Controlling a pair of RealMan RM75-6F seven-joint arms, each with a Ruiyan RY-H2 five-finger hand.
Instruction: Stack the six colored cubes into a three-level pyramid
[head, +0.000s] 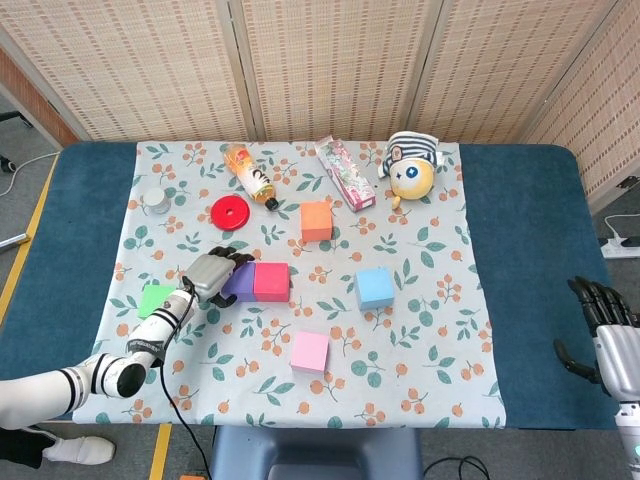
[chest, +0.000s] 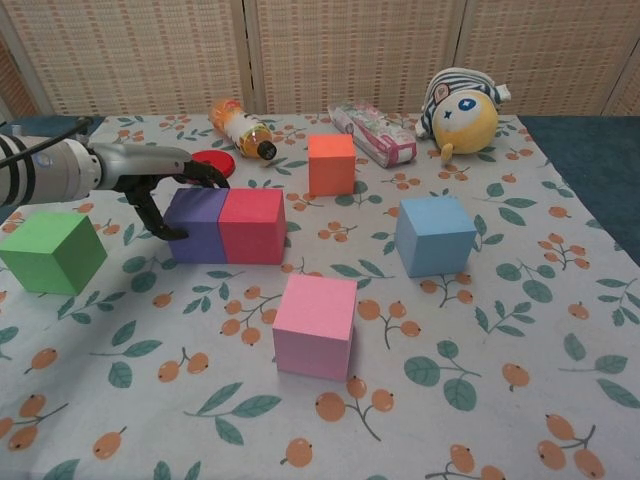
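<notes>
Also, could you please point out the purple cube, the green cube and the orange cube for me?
purple cube (chest: 196, 237): chest view, on its front face.
green cube (chest: 48, 240): chest view, on its top face.
orange cube (chest: 332, 176): chest view, on its front face.

Bottle (head: 252, 177), red disc (head: 230, 212), snack packet (head: 345, 173), plush toy (head: 411, 167)
</notes>
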